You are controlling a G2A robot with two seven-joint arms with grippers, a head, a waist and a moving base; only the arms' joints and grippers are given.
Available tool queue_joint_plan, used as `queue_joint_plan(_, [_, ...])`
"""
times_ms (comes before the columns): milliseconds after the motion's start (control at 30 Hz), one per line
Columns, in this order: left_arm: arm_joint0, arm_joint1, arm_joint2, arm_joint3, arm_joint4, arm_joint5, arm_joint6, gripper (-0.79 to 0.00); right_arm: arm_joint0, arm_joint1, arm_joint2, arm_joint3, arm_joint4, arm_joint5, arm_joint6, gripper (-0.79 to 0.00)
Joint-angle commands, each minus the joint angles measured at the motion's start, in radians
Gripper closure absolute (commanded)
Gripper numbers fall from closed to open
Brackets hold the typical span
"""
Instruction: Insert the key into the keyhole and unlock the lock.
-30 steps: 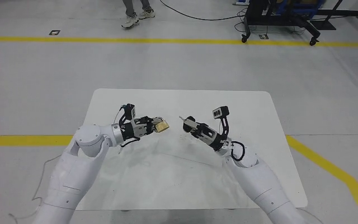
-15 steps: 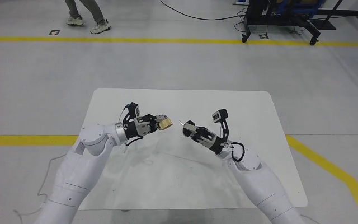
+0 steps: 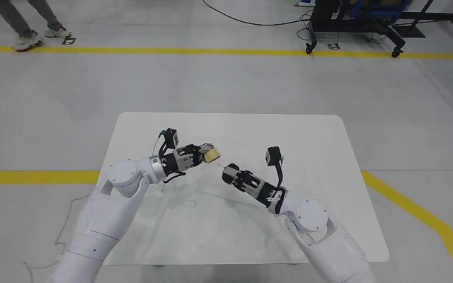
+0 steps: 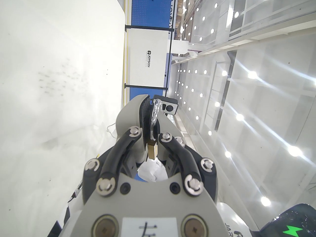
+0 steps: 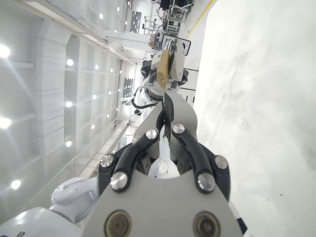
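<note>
Key [image 5: 163,94] in right pincer [image 5: 165,99], just short of lock [image 5: 163,68].

Bright overhead lamps, starburst glare

This is a big industrial robot-testing hall, plainly no home or office. Beneath both pairs of jaws stands a plain white table [image 3: 311,141] on a polished grey floor [image 3: 226,78] marked with yellow tape lines [image 3: 212,52]. Well beyond the jaws are a black wheeled equipment stand [image 3: 352,27] and a loose black cable [image 3: 262,24]. Past the left gripper [image 4: 151,114] stand blue and white partition panels [image 4: 148,57] under rows of round ceiling lights [image 4: 252,75]. Far beyond the right gripper [image 5: 166,102] are racks of machinery [image 5: 172,6].
</note>
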Motion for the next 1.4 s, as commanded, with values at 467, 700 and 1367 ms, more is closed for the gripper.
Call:
queue_joint_plan(467, [0.054,0.013,-0.059,-0.047,0.022,0.008,0.021,0.000,0.023,-0.017,-0.071,0.006,-0.093,0.044,-0.141,0.000])
queue_joint_plan(700, [0.061,0.014,-0.067,-0.057,0.026,0.005,0.023,0.000,0.023,-0.021,-0.078,-0.011,-0.112,0.050,-0.169,0.000])
queue_joint_plan(1367, [0.066,0.012,-0.069,-0.071,0.036,0.005,0.032,0.000,0.030,-0.029,-0.088,-0.029,-0.137,0.082,-0.196,0.000])
